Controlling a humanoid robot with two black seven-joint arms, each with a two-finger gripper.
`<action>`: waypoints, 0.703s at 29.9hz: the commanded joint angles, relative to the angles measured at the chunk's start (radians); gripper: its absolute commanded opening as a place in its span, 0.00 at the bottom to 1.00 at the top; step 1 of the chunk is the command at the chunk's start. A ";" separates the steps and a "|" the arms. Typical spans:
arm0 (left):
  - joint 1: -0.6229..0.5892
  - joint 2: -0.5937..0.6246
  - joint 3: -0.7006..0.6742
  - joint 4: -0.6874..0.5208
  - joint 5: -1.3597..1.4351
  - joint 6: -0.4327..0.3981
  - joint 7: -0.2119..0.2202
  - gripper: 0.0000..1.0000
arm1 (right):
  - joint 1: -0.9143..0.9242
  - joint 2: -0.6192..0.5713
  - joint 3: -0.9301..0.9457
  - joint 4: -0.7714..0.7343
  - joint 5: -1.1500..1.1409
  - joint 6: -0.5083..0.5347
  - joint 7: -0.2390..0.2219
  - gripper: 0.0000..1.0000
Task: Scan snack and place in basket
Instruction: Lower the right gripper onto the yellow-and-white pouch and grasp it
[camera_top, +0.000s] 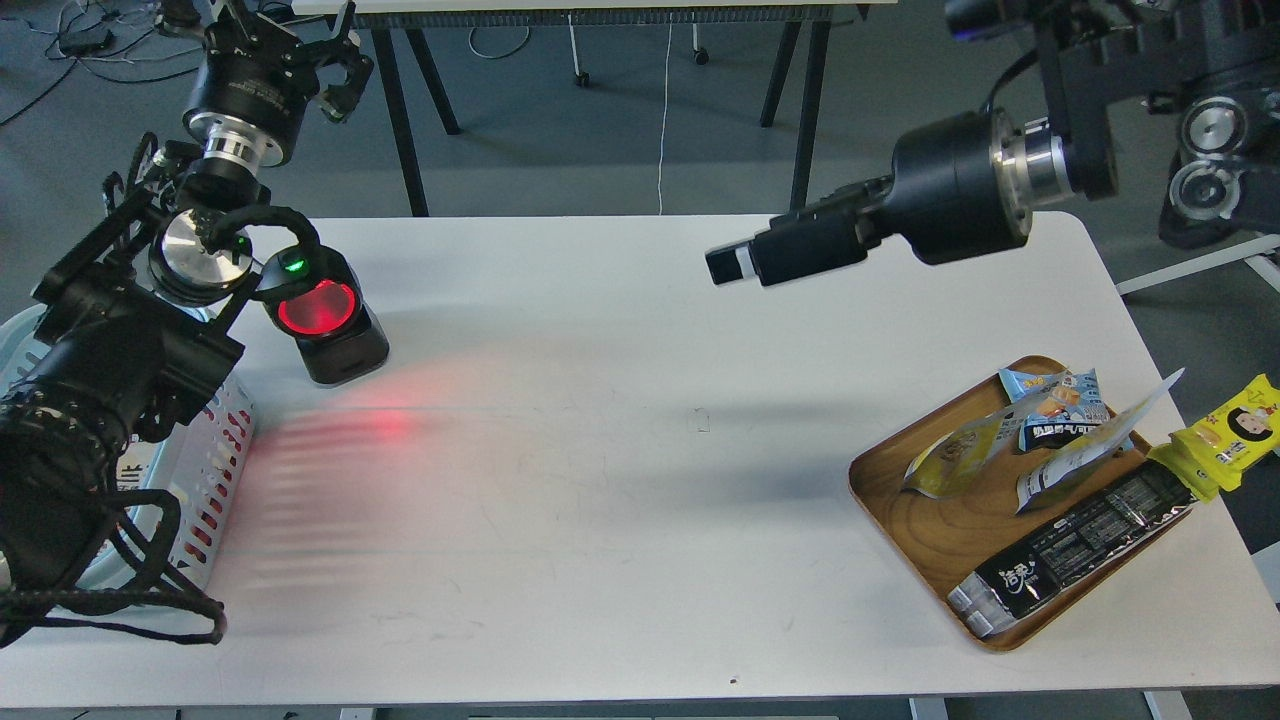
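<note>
Toward the upper middle of the frame, the right end effector (722, 264) hangs above the white surface (620, 450), seen side-on and dark, so I cannot tell whether its fingers are apart or together; nothing is visibly held in it. Up in the top left corner the left end effector (335, 65) has its fingers apart and empty, its arm crossing in front of the scanner (325, 325), whose red window glows and throws a red patch onto the surface. Below it, at the left edge, the basket (215, 470) sits half hidden behind the left arm.

At the lower right, the snack (955, 455) lies tilted in the brown wooden tray (930, 545), just beside a blue biscuit packet (1055, 405) and a white-grey pouch (1090, 445), with a long black packet (1075, 545) across the tray's near side.

The pickup seems not yet begun. Done well, the right arm should swing down to the tray, take the pouch by its free upper edge clear of its neighbours, and then present the printed side squarely to the red window.
</note>
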 joint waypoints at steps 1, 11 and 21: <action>0.001 0.001 0.000 0.000 0.000 0.000 -0.002 1.00 | 0.069 0.023 -0.097 0.074 -0.221 -0.026 0.000 0.99; 0.004 0.009 0.000 0.000 0.000 0.000 -0.005 1.00 | 0.065 0.032 -0.303 0.155 -0.681 -0.087 0.000 0.98; 0.010 0.009 0.002 0.000 0.000 0.000 -0.007 1.00 | -0.034 0.035 -0.324 0.033 -0.810 -0.132 0.000 0.94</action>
